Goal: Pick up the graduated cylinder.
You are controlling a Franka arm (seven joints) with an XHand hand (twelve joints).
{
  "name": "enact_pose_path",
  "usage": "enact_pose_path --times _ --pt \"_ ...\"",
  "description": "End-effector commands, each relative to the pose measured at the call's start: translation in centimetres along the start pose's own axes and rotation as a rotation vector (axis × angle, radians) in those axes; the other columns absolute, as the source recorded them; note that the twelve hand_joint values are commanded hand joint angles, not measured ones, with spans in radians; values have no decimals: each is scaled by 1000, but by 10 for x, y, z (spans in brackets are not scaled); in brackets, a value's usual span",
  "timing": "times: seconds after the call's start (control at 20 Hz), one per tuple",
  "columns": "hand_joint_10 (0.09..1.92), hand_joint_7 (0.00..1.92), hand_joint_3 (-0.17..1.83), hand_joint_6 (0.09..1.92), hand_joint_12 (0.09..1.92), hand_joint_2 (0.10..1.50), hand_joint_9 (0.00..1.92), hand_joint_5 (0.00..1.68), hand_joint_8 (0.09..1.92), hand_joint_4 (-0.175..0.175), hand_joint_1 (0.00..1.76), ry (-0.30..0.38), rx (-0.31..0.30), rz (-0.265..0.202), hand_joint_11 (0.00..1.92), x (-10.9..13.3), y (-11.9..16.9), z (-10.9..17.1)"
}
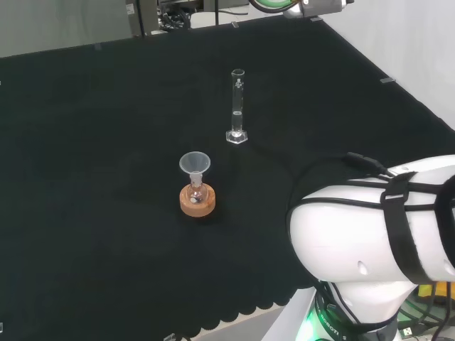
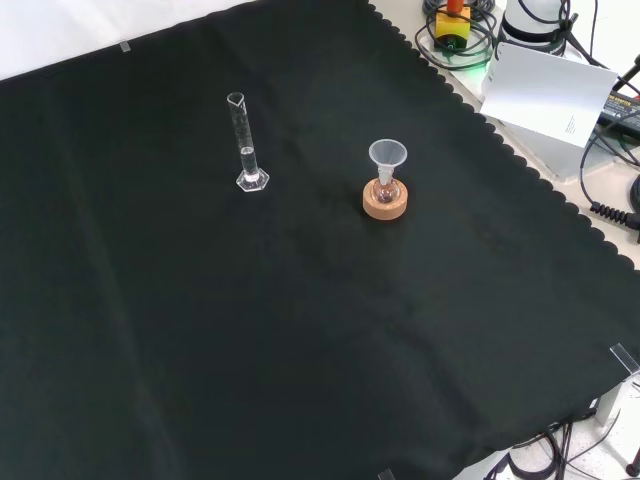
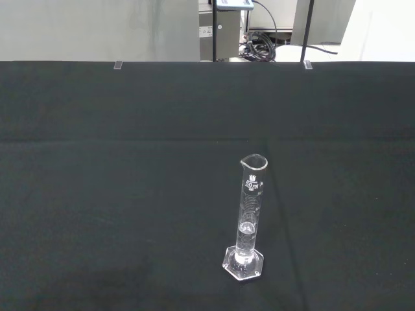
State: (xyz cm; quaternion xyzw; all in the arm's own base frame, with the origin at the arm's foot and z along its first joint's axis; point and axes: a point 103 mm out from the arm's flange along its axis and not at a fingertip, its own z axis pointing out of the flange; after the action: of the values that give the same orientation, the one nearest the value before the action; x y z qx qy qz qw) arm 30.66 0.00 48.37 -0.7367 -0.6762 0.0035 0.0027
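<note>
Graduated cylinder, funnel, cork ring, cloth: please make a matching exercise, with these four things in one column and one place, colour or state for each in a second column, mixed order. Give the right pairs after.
Column one:
1. graduated cylinder
2. funnel
3. cork ring
4. cloth

Column two:
A. black, covers the bench
B. light brown, lies under a small flask
C. stands upright and alone on a clear flat foot
D. sits with its stem in the neck of the flask, wide mouth up

Right pairs: 1-C, 2-D, 3-B, 4-A
</note>
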Motion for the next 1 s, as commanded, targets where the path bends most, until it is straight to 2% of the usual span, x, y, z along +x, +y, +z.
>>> enact_pose_path --times 0.05,0.2,0.4,0.6,1.0 --pt "475 155 279 87 1363 1138 223 260 127 -21 102 -7 -9 -1 108 1 0 0" --pt "619 132 248 87 1372 1251 230 327 278 -30 69 -21 -13 -2 127 7 0 0" --pt "649 68 218 87 1376 1276 225 340 439 -31 69 -17 -5 -6 130 8 1 0" --pt "651 57 214 87 1376 1278 225 340 464 -31 70 -29 8 -14 131 1 7 8" --pt "652 51 211 87 1376 1279 226 338 479 -32 76 -33 34 8 132 -7 19 31"
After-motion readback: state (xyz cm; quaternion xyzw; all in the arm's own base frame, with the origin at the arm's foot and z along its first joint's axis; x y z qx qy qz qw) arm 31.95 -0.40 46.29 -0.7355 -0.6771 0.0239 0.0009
